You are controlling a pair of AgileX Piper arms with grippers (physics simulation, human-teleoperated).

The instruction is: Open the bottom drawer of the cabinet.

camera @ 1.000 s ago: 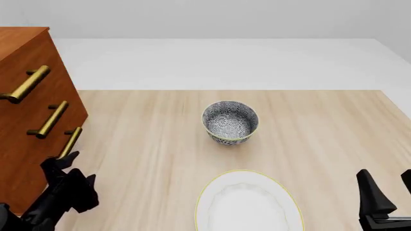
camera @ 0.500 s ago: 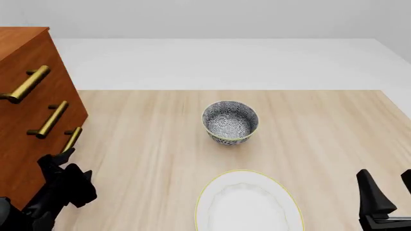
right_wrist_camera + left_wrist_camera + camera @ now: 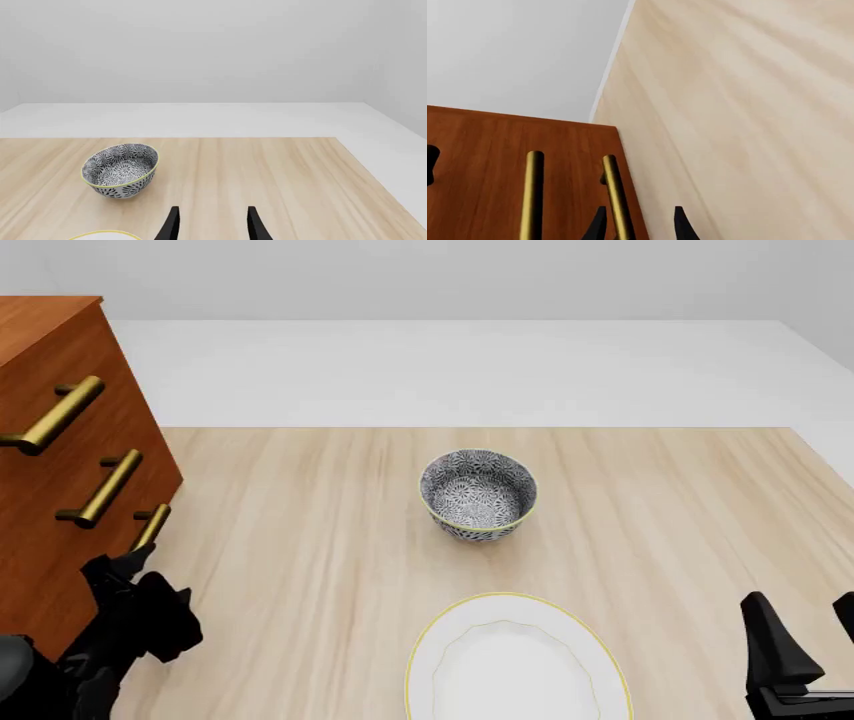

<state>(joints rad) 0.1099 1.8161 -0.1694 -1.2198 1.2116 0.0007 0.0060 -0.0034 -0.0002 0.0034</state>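
The cabinet (image 3: 127, 420) stands at the table's left edge, its three drawers shut flush. On the bottom drawer (image 3: 74, 585) the brass bar handle (image 3: 150, 527) sits nearest the tabletop. My left gripper (image 3: 127, 566) is right at that handle's near end. In the left wrist view the left gripper (image 3: 639, 226) is open, and the bottom handle (image 3: 616, 195) runs between its fingers, close to one fingertip (image 3: 598, 226). The middle drawer's handle (image 3: 532, 195) lies beside it. My right gripper (image 3: 807, 635) hovers open and empty at the near right, far from the cabinet.
A patterned bowl (image 3: 478, 492) stands mid-table, also in the right wrist view (image 3: 120, 170). A white plate with a yellow rim (image 3: 514, 665) lies at the near edge in the middle. The table's far edge borders a white floor.
My left gripper has shifted slightly left, closer to the cabinet front by the bottom handle. The drawers and the right arm have not moved.
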